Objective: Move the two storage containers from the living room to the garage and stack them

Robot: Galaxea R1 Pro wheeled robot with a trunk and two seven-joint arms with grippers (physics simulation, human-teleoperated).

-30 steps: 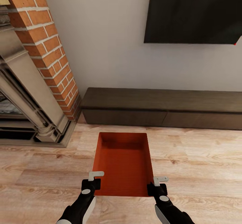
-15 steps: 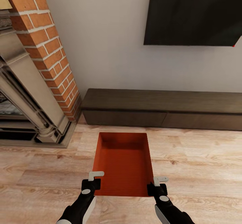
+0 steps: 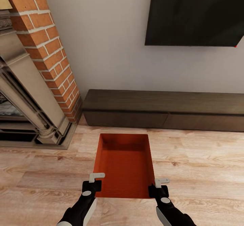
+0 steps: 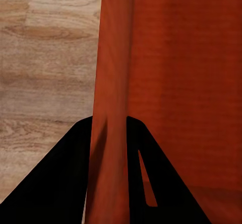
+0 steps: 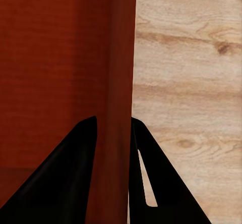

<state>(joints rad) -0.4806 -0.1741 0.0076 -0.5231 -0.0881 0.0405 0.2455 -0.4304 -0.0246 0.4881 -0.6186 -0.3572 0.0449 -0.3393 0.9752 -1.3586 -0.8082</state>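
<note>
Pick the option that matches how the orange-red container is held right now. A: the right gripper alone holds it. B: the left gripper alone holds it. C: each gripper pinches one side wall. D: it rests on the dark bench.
C: the left gripper and right gripper each straddle a side wall of the storage container, and both wrist views show fingers either side of a wall.

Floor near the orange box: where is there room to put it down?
Bare wood floor lies right of the storage container, up to the bench. More lies left of it. The fireplace crowds the far left corner.
</note>
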